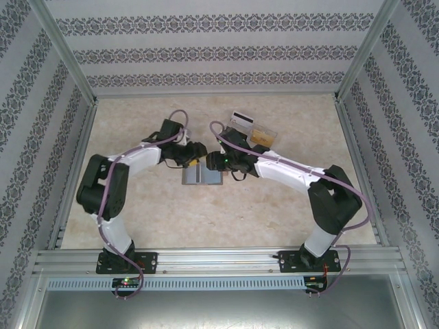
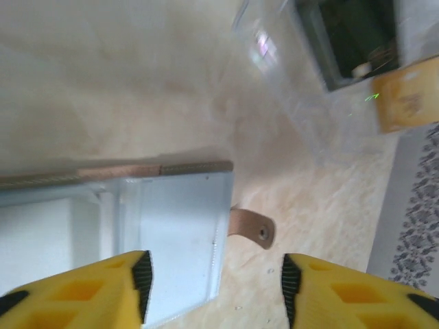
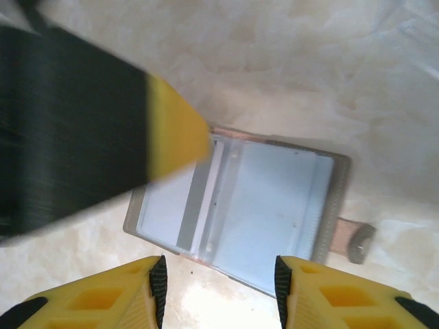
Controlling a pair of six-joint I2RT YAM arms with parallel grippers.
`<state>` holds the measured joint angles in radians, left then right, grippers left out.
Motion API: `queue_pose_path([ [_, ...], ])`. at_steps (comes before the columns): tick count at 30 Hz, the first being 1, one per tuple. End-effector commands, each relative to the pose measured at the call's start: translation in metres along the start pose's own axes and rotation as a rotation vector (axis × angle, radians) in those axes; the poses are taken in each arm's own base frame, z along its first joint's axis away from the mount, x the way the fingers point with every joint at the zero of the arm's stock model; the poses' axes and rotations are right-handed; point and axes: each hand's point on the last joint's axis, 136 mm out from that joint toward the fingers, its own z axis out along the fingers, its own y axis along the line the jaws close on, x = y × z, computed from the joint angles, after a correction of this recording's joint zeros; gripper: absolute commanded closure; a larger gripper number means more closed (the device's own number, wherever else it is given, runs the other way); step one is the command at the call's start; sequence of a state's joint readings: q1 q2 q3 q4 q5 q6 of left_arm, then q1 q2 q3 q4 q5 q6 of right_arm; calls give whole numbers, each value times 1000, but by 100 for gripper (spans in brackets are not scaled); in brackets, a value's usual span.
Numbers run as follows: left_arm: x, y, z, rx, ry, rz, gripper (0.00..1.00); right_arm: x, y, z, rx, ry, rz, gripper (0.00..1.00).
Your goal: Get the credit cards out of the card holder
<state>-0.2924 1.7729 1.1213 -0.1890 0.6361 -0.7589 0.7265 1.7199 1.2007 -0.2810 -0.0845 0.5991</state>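
The card holder [image 1: 202, 177] lies open and flat on the table, with pale grey panels and a brown strap [image 3: 353, 240] at one side. A white credit card with a grey stripe [image 3: 193, 205] sits in its left pocket. My left gripper [image 1: 195, 162] hovers open over the holder's far left part, its blurred yellow finger [image 3: 175, 130] crossing that corner. In the left wrist view the left gripper [image 2: 216, 288] is open above the card holder's [image 2: 171, 226] edge. My right gripper [image 3: 218, 288] is open above the holder's far edge, holding nothing.
A clear plastic tray [image 1: 269, 129] stands behind the right gripper [image 1: 217, 163]. It holds a white card with a dark stripe [image 1: 240, 118] and a gold card [image 1: 260, 135]. Metal rails and patterned walls close in the table.
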Motion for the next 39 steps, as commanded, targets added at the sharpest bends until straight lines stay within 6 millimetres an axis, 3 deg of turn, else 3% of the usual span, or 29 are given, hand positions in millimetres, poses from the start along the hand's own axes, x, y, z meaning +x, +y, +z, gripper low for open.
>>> queue_pose_path([
  [1, 4, 34, -27, -93, -23, -40, 39, 8, 3, 18, 60, 46, -60, 51],
  [3, 3, 57, -39, -131, -51, -91, 34, 14, 5, 33, 91, 84, -95, 49],
  [6, 7, 73, -49, -149, -66, -130, 31, 21, 5, 53, 134, 128, -136, 45],
  [13, 19, 71, -50, -110, -30, -136, 31, 27, -4, 80, 265, 167, -216, 43],
  [17, 23, 72, -48, -105, -15, -142, 38, 41, -11, 90, 293, 208, -221, 46],
  [23, 27, 69, -43, -84, 8, -137, 51, 51, -22, 96, 322, 234, -216, 48],
  [31, 37, 63, -26, -87, 63, -99, 61, 57, -34, 99, 330, 245, -190, 55],
  [39, 40, 70, -8, -115, 94, -110, 64, 60, -34, 102, 287, 256, -156, 60],
])
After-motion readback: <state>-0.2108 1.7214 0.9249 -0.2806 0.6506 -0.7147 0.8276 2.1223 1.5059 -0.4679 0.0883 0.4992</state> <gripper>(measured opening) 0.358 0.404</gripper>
